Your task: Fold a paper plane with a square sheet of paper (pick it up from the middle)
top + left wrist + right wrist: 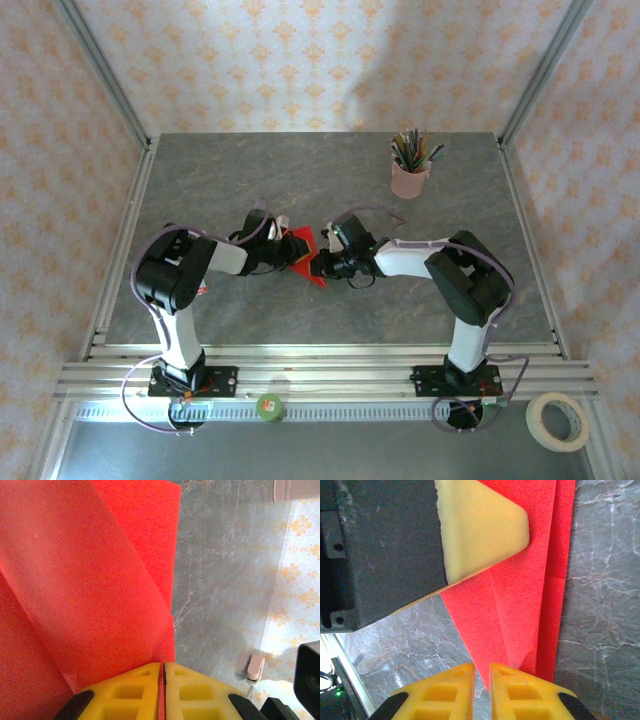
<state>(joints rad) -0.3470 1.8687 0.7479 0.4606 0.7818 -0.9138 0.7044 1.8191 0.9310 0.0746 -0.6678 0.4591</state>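
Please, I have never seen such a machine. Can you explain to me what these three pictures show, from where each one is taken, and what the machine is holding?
Two robot arms stand on a grey table. The top view looks down from above; the other two come from a camera on each wrist. The left gripper and right gripper meet in the middle, both slightly open at the red paper, already folded. In the left wrist view the yellow fingers are at its edge; the right wrist view shows its own fingers slightly apart. A pink pencil cup stands behind, two tape rolls in front.
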